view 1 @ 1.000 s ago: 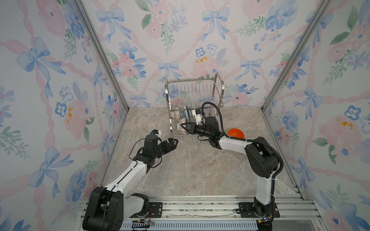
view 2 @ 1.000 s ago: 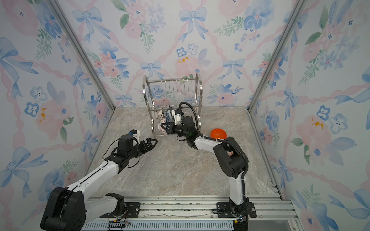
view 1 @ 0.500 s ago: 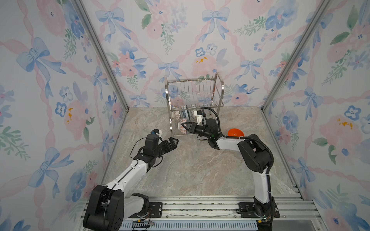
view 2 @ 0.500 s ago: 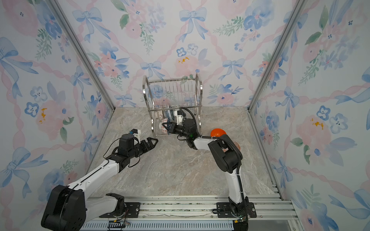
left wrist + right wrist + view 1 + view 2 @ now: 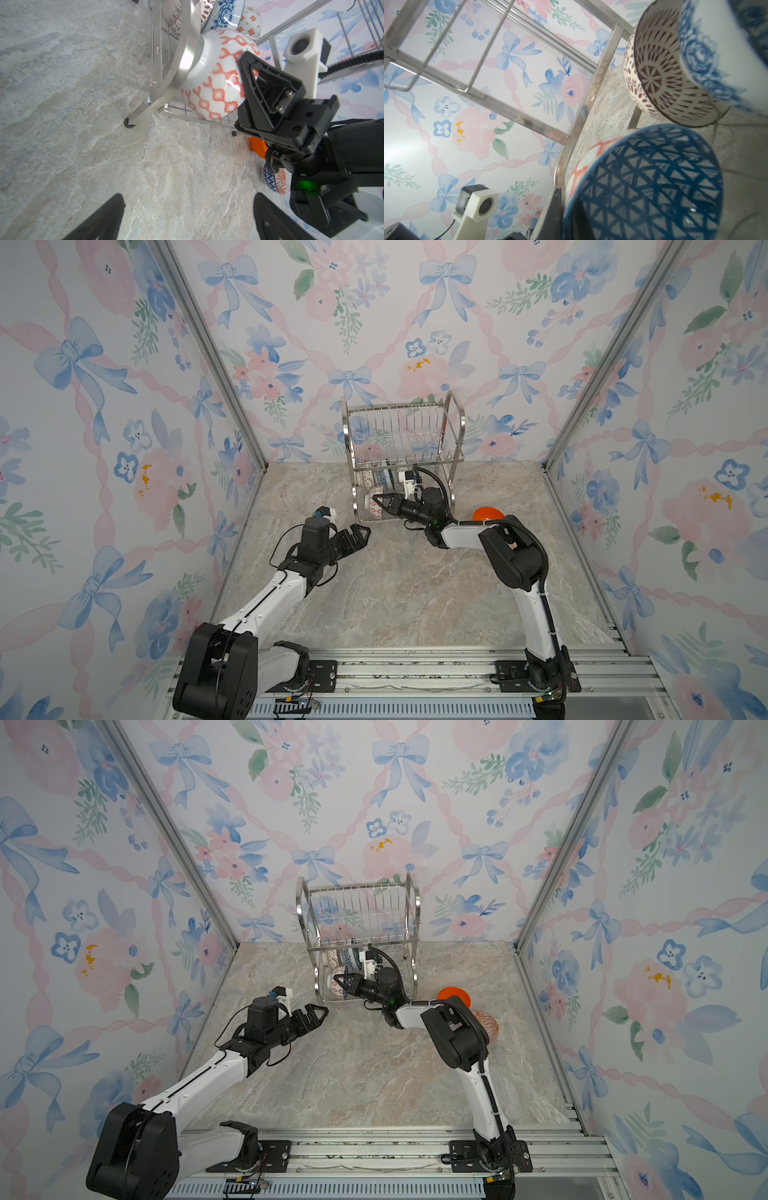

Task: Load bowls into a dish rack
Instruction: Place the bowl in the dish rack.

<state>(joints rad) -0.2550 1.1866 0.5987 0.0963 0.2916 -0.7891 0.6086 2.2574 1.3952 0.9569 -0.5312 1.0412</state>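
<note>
Bowl (image 5: 216, 87) clamped by its rim in my closed right gripper (image 5: 246, 62), low in the rack (image 5: 185, 52); its foot may snag the frame just ahead and slip. Left gripper (image 5: 358, 534) gapes empty.

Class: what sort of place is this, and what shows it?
Likely a robot test booth: wallpapered panels, left arm and right arm on a rail, dish rack on the tabletop.

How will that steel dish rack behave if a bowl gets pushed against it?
Likely light: the dish rack is mostly open thin wire. It stands on small feet on a smooth tabletop, so it'd probably slide. Being tall, a high shove might tip it.
</note>
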